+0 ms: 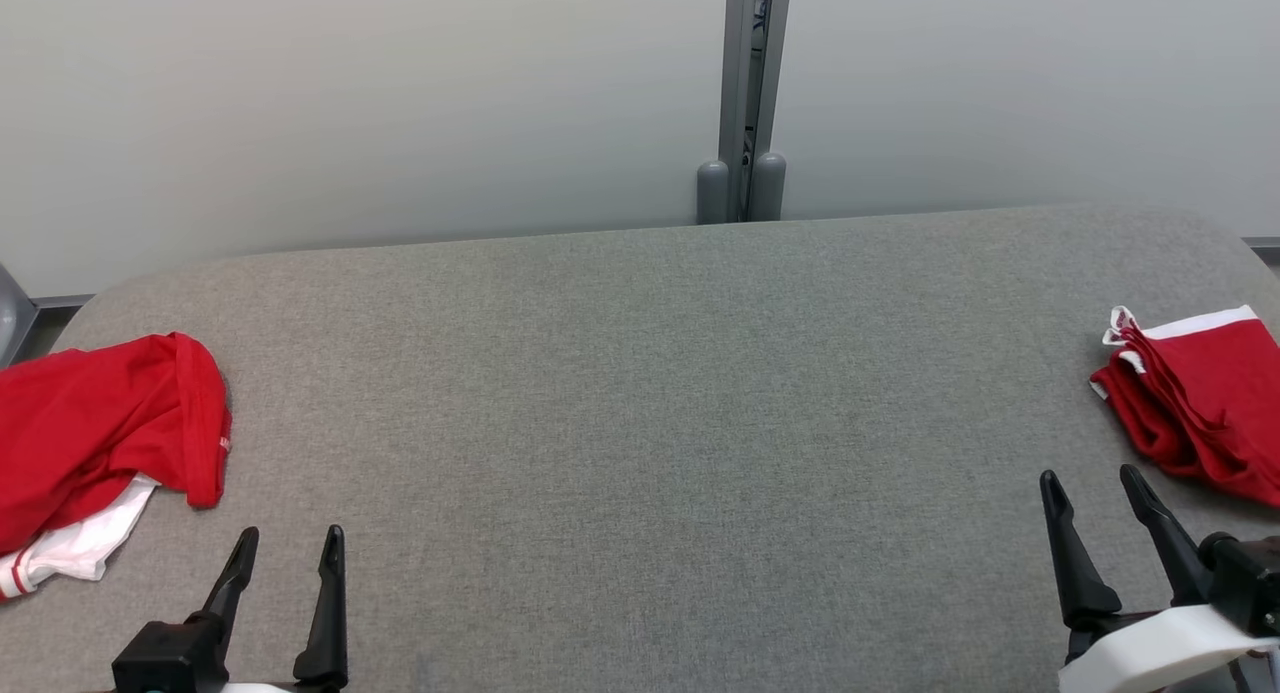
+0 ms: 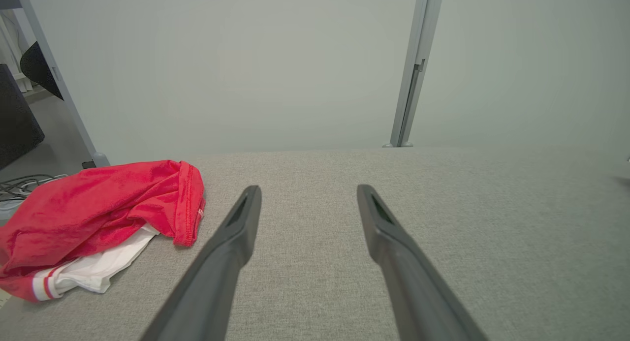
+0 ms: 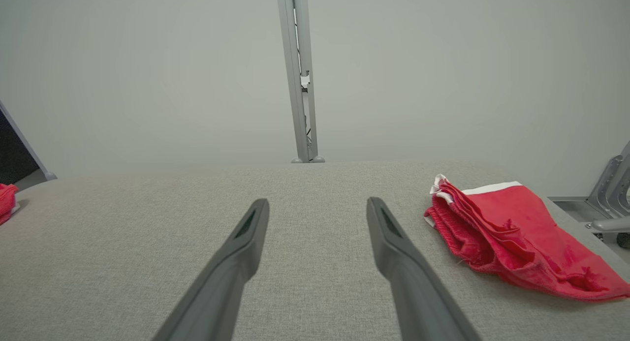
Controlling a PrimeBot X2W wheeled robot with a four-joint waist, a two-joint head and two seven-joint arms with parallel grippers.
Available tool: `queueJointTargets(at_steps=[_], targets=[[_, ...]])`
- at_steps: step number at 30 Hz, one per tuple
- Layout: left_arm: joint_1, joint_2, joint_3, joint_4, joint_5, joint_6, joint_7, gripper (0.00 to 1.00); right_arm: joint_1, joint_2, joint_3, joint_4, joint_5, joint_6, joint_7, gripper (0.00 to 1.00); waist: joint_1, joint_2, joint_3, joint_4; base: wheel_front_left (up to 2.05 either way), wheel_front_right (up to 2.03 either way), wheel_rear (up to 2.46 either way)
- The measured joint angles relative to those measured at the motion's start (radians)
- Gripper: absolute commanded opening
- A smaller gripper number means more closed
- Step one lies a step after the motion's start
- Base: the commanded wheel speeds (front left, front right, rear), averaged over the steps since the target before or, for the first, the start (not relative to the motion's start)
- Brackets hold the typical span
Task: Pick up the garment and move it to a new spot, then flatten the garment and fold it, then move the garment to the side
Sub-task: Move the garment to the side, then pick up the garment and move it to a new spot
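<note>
A crumpled red garment (image 1: 100, 423) with a white part peeking out underneath lies at the table's left edge. In the left wrist view this garment (image 2: 98, 203) sits left of my fingers, apart from them. My left gripper (image 1: 290, 533) (image 2: 309, 188) stands open near the front edge, just right of it, nothing between its fingers. A second red garment (image 1: 1210, 403) (image 3: 507, 228), folded with a white band, rests at the right edge. My right gripper (image 1: 1088, 473) (image 3: 319, 201) is open and empty, just left of that folded piece.
The grey fabric-covered table (image 1: 640, 423) spreads wide between the two garments. A pale wall with a grey metal post (image 1: 745, 93) stands behind the far edge. Cables and dark furniture (image 2: 15, 119) lie beyond the left end.
</note>
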Motion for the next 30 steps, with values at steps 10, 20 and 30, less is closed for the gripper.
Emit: queueJointTargets(at_steps=[10,20,30], targets=[[-0.003,0.000,-0.004,-0.011,0.003,0.016,0.009,1.00,0.011,0.008,-0.008,-0.028,-0.001,0.000,0.006,1.00,0.0001,0.0000,0.001,0.001,0.00,0.00,0.00],[-0.024,-0.003,-0.012,-0.025,0.006,0.020,0.014,1.00,0.015,0.004,-0.022,-0.033,0.003,0.000,0.013,1.00,0.0000,0.0000,-0.001,0.031,0.00,0.00,0.00],[-0.097,-0.026,-0.017,0.000,-0.009,-0.006,-0.012,1.00,0.033,0.018,-0.031,-0.081,-0.001,0.000,0.026,1.00,0.0000,0.0000,0.001,0.164,0.00,0.00,0.00]])
